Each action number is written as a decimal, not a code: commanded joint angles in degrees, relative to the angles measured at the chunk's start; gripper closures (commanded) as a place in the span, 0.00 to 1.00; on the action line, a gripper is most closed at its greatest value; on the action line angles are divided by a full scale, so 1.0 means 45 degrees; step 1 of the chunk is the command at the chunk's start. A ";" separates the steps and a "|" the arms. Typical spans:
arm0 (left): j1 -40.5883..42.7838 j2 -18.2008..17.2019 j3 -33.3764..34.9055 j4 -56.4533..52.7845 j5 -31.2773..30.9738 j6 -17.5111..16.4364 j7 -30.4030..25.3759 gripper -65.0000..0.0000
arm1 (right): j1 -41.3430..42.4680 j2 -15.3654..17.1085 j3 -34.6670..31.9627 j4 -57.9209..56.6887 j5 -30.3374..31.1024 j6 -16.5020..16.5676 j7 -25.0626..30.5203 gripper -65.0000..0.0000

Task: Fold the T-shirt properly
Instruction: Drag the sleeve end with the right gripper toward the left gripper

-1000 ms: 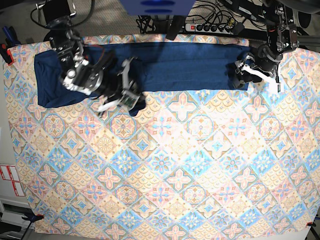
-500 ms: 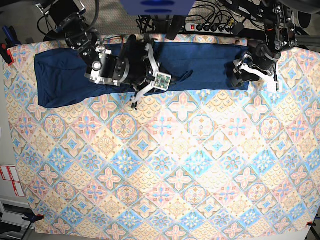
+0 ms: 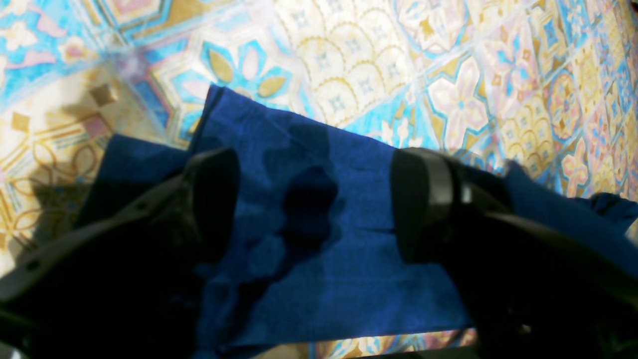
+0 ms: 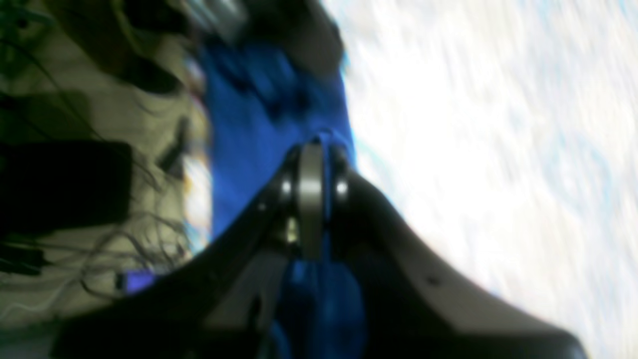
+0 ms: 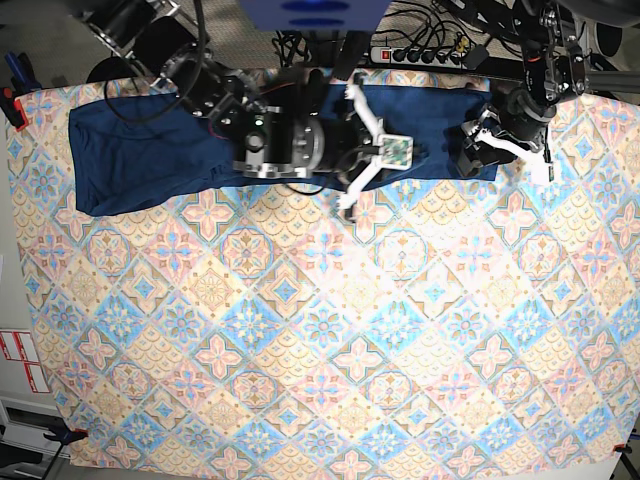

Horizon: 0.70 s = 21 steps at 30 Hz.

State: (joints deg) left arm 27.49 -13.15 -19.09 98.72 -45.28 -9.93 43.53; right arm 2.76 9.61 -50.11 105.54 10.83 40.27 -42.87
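A: Where, exactly, the large plain dark navy-blue long-sleeved knit T-shirt?

B: Stretched as a long band along the far edge of the tile-patterned tablecloth. Flat at the end on the base view's left, bunched near the middle.

A: Held by what?

B: Pinched by the right gripper, pressed together on a thin fold of the blue knit, over the middle of the band. Badly blurred in the wrist view, so hard to judge the depth of the bite.

A: And the left gripper?

B: Spread wide, straddling the other end of the shirt, with black fingers on either side of a flat corner. Gripping nothing. Not touching the fabric, but how far above it: impossible to tell.

A: Worst case from here?

B: Probably a slip out of the right pinch, given soft knit, a possibly shallow hold and a fast sweep. Then a heap mid-band instead of a clean fold.

A: Anything else?

B: Dragging the whole band along, with nothing anchoring the far end under those open jaws. Likely result: a skewed edge, or a twist in the pinched layer, already rumpled near the grip. Also catching only the top layer and leaving the lower one behind.

A: Remedy?

B: Only a guess: slow down, lay the end over squarely, pin the corner before letting go.
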 commanded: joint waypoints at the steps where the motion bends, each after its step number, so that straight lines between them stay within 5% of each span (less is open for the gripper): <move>1: 0.0075 0.0099 -0.0417 0.0227 -0.0166 -0.0068 -0.0208 0.32 | 0.0294 -0.0074 -0.0089 0.0040 0.0065 -0.0060 0.0199 1.00; 12: 0.0095 0.0567 -0.1159 0.0266 -0.0185 -0.0068 -0.0169 0.32 | 0.1095 -0.1090 -0.1124 -0.1523 0.0045 -0.0060 0.0277 1.00; 21: 0.0095 0.1701 -0.2683 0.1692 -0.0185 -0.0068 -0.0090 0.32 | 0.1173 -0.1343 -0.1163 -0.2422 0.0006 -0.0060 0.0277 0.99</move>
State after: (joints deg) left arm 27.81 -5.19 -30.94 104.22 -45.39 -9.82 44.12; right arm 6.98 4.14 -55.46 93.69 9.98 39.88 -42.92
